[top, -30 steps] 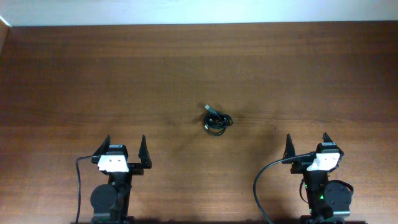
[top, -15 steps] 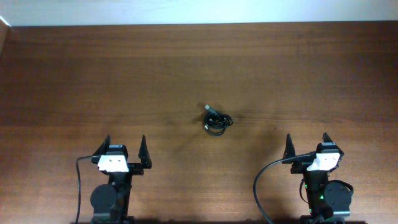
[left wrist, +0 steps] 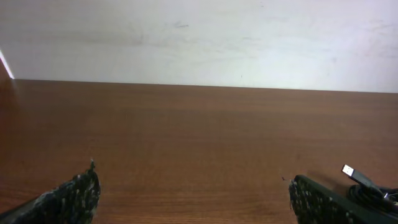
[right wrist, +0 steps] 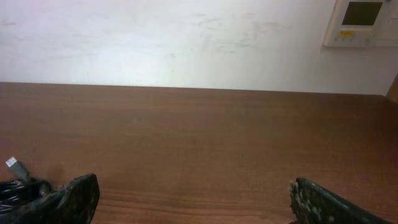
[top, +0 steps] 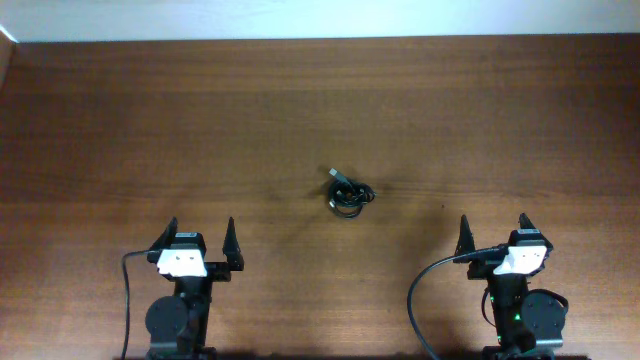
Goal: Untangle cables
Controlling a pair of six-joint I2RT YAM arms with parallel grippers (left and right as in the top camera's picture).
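The cables [top: 348, 194] lie bunched in a small black knot at the middle of the wooden table, with one plug sticking out to the upper left. The knot also shows at the lower right edge of the left wrist view [left wrist: 372, 188] and at the lower left edge of the right wrist view [right wrist: 18, 184]. My left gripper [top: 200, 236] is open and empty near the front left, well short of the knot. My right gripper [top: 492, 230] is open and empty near the front right.
The wooden table [top: 320, 120] runs back to a white wall. A thick black arm cable [top: 420, 300] loops beside the right arm base, another [top: 127, 290] beside the left. A wall panel [right wrist: 362, 22] shows at the top right of the right wrist view.
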